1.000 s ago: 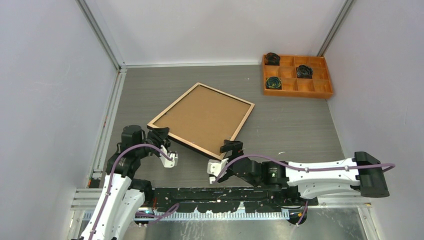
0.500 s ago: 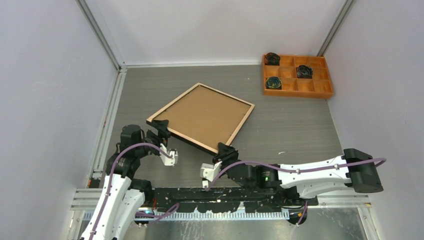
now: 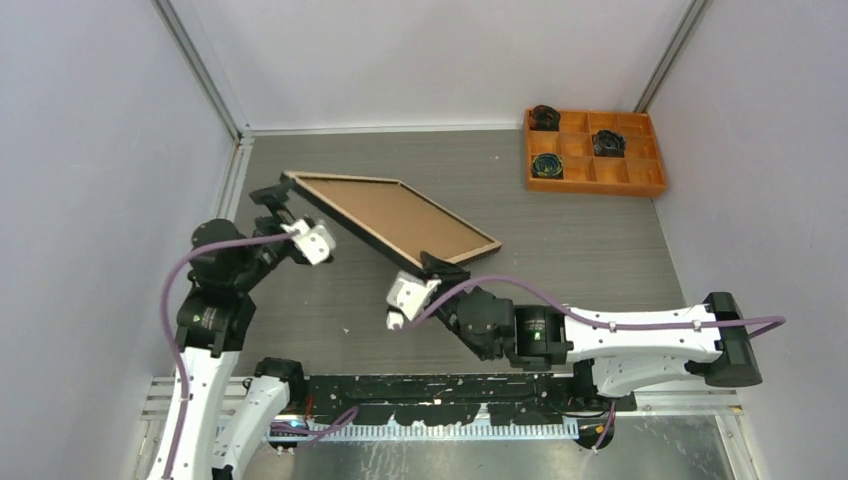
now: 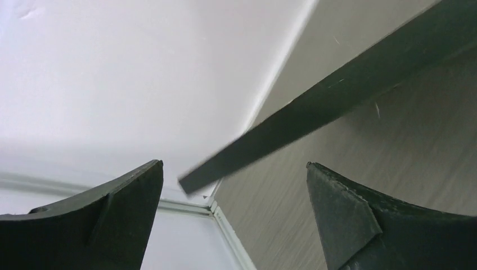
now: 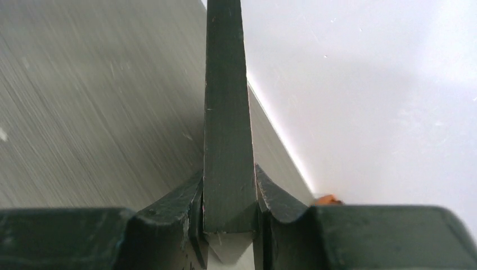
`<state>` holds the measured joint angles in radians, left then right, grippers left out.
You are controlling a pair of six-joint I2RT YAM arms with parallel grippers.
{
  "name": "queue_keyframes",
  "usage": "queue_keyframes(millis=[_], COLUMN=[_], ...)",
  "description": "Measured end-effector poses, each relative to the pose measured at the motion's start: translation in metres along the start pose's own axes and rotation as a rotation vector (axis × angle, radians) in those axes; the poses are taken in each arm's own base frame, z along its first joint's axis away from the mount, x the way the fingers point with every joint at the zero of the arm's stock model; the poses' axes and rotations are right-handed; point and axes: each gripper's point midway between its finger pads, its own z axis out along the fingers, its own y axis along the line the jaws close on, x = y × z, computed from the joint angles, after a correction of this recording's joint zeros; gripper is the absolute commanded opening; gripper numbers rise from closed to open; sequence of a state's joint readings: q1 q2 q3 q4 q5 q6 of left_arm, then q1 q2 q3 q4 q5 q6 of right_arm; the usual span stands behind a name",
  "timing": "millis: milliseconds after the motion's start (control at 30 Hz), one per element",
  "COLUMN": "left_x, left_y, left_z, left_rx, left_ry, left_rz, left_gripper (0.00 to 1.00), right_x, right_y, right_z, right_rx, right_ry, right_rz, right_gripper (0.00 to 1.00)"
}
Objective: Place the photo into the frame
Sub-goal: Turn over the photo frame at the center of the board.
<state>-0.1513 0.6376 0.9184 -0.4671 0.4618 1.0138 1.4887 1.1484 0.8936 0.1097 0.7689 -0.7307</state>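
On the left, the left gripper (image 3: pixel 278 196) is hanging above the grey bench (image 3: pixel 600 250) with its jaws spread wide, gripping nothing. It is sitting right at the left corner of the frame (image 3: pixel 352 224). In the left wrist view, the frame's black edge (image 4: pixel 337 95) is crossing the gap between the two fingers and touching neither.

In the middle, the frame is lying back-up and tilted, with its left corner raised. A brown backing panel (image 3: pixel 395 212) is filling its light wooden rim. Whether its far right corner is touching the bench cannot be told.

At the frame's near corner, the right gripper (image 3: pixel 437 266) is clamping the edge. The right wrist view is showing both jaws pressing flat against the thin black rim (image 5: pixel 228 112).

At the far right, an orange compartment tray (image 3: pixel 595 187) is sitting well apart from the frame, with small dark items in three of its compartments.
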Motion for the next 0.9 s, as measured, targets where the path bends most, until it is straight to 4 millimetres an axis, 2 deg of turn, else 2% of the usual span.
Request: queue_keyframes(millis=[100,200,333,467,600,733,900], left_x=[-0.024,-0.042,-0.052,-0.051,-0.039,-0.026,-0.012], left_y=[0.045,0.077,0.101,0.107,0.099,0.089,0.077], left_z=[-0.015,-0.031,-0.042,-0.039,-0.029,-0.018,-0.003], left_rx=[-0.148,-0.259,-0.358,-0.371,-0.348,-0.316,-0.272], left_ry=[-0.015,-0.037,-0.053,-0.040,0.010,0.063,0.117], left_rz=[-0.160,-0.291,-0.459,-0.569,-0.644,-0.694,-0.745], left_gripper=[1.00,1.00,1.00,1.00,1.00,1.00,1.00], right_x=[-0.035,-0.062,-0.063,-0.039,-0.008,0.024,0.063], right_y=[-0.032,-0.060,-0.103,-0.142,-0.168,-0.176,-0.176], right_z=[0.009,0.018,0.035,0.046,0.051,0.048,0.032], right_rx=[0.052,0.086,0.161,0.240,0.297,0.340,0.403], right_ry=[-0.023,-0.031,-0.008,0.006,0.005,0.023,0.016], right_rz=[0.168,0.346,0.539,0.748,0.949,1.091,1.263], right_gripper=[0.01,0.01,0.01,0.01,0.01,0.01,0.01])
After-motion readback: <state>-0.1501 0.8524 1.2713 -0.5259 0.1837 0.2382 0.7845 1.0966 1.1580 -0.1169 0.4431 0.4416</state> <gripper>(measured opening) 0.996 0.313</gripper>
